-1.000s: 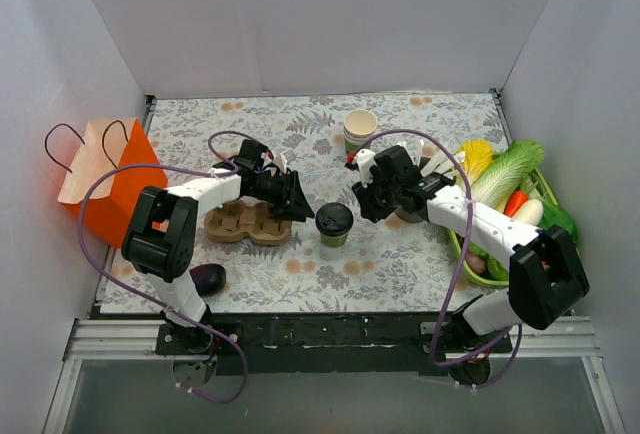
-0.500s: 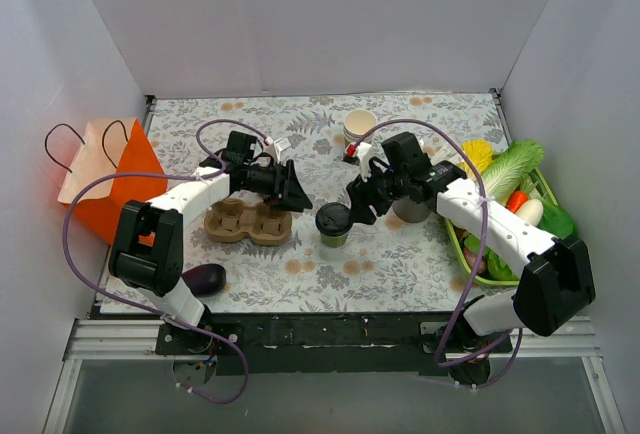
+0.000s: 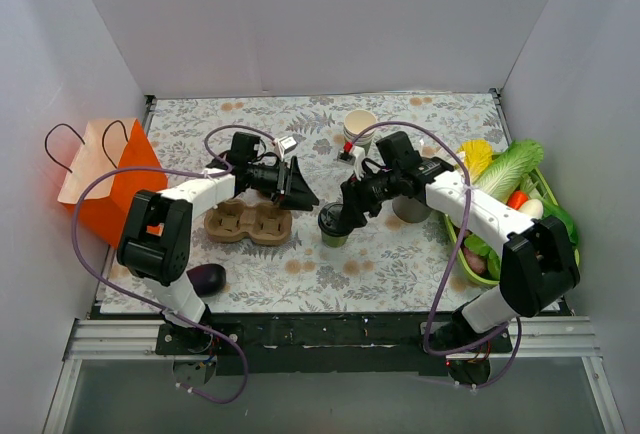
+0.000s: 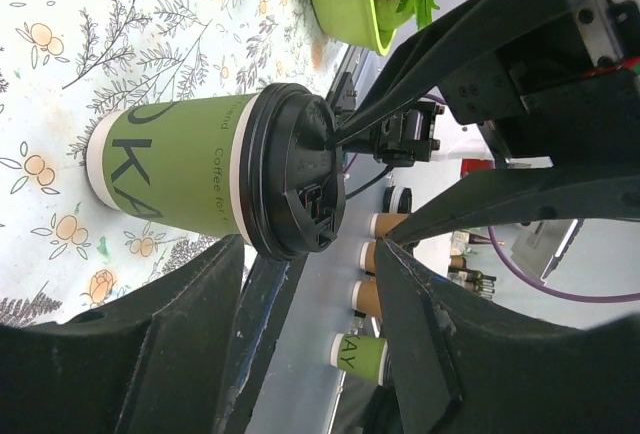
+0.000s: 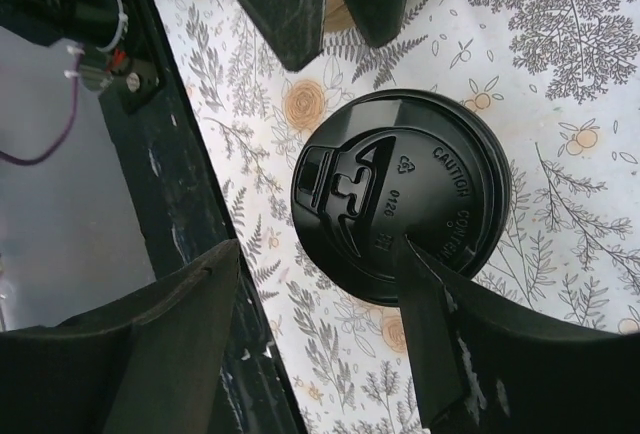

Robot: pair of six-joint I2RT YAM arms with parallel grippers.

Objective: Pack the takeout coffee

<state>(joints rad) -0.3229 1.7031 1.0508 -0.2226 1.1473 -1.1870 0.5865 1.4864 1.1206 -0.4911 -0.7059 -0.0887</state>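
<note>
Right gripper [image 5: 318, 246] is spread wide and holds nothing. It hangs directly over the takeout coffee [image 3: 333, 226], with one fingertip [image 5: 420, 264] overlapping the black lid's edge; can't tell if it touches. Left gripper [image 4: 310, 252] is also wide open and empty. It points sideways at the cup from the cup's left, tips near the lid but apart from it. Cup stands upright on the floral surface [image 3: 400, 254], centre front. Cardboard cup carrier [image 3: 248, 222] sits just left of it, below the left arm. Stack of lidless cups [image 3: 359, 129] stands behind. Green basket [image 3: 460, 247] of vegetables is at the right edge. Orange paper bag [image 3: 110, 184] is far left, dark eggplant [image 3: 207, 278] front left.
</note>
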